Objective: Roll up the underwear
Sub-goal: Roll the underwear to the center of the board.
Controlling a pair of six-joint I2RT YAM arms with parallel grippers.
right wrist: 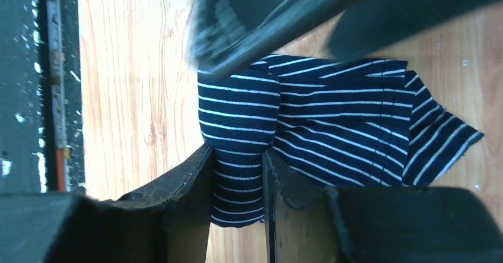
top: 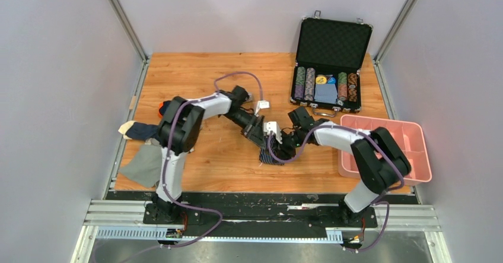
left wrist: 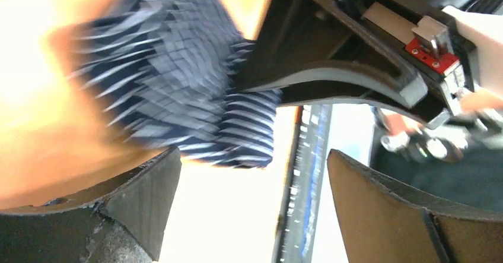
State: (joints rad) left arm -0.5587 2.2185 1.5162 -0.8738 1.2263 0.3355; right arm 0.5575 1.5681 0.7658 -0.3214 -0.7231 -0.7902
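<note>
Toward table (top: 190,79) front edge: striped underwear (top: 270,157)

Soft cloth underwear (right wrist: 308,126): navy, thin white stripes. My right gripper (right wrist: 237,153): black. Flat wooden tabletop (top: 196,79): orange, grained. Rectangular plastic tray (top: 385,178): pink. Open hard case (top: 334,40): black, dimpled black lining. Round chips (top: 305,84) in it: striped, mixed colours. Flat cloth (top: 142,167): grey.
</note>
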